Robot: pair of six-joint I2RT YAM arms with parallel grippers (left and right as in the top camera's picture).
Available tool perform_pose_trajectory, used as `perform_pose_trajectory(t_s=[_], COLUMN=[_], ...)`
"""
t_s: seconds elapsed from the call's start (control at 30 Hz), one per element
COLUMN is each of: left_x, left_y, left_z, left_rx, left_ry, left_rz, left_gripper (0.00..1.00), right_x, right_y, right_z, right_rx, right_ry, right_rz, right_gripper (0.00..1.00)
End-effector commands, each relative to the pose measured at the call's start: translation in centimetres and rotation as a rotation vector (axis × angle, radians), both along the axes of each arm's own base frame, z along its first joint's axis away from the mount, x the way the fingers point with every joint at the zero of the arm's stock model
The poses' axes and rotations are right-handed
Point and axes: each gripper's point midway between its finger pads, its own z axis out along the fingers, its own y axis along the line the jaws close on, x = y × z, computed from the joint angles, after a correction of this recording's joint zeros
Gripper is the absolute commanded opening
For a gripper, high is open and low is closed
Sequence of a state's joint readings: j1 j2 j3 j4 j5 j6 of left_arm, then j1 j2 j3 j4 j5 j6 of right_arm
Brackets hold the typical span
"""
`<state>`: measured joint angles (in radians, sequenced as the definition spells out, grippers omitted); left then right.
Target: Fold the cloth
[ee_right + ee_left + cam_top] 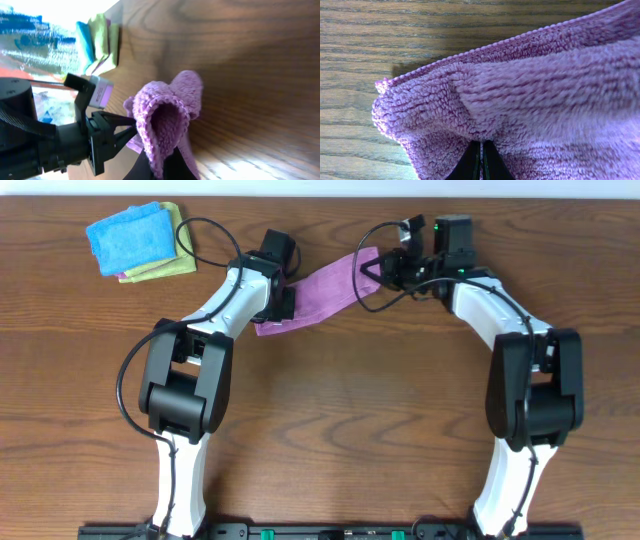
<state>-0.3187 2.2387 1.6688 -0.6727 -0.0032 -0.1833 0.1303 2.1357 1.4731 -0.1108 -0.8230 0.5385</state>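
The purple cloth (325, 285) is stretched as a narrow band between my two grippers at the back middle of the table. My left gripper (280, 305) is shut on its lower left end. In the left wrist view the black fingertips (476, 161) pinch the fuzzy cloth (520, 100), which fills most of the frame above the wood. My right gripper (372, 268) is shut on the upper right end. In the right wrist view the cloth (167, 110) bunches into a rolled lip over the shut gripper (165, 167), with the left arm (50, 140) behind it.
A stack of a bright blue cloth (130, 235) on a yellow-green cloth (175, 265) lies at the back left corner, also seen as the blue and green cloths (97, 42) in the right wrist view. The table's far edge runs just behind the grippers.
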Motion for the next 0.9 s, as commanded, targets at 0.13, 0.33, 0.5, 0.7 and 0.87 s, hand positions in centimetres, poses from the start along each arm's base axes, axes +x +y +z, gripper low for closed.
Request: perform_pose_trajectory(t_s=[0.13,0.33,0.5,0.7,0.87], left_x=[-1.4,-1.4,-1.4,-1.3,-1.3], left_y=[-0.5,-0.5,-0.5,-0.7,-0.7], left_z=[-2.9,-2.9,-2.9,-2.9,-2.9], left_rx=[-0.022,-0.023,-0.025,-0.035,-0.037], left_ry=[0.087,0.087,0.087,0.084,0.081], left_rz=[-0.008,-0.007,-0.004,0.005,0.009], left_gripper=[0.06,0.06,0.06,0.06,0.06], right_x=[-1.5,-0.8,-0.3,0.0,-0.6], right_y=[4.5,5.3,5.4,5.7,6.8], right_z=[1.4,2.7,3.6,4.4,4.3], right_rx=[0.021,0.062,0.086,0.113,0.108], right_ry=[-0.032,-0.062,-0.088,-0.1,-0.103], right_rz=[0.088,0.071,0.058,0.056,0.082], right_gripper=[0.01,0.01,0.02,0.02,0.02])
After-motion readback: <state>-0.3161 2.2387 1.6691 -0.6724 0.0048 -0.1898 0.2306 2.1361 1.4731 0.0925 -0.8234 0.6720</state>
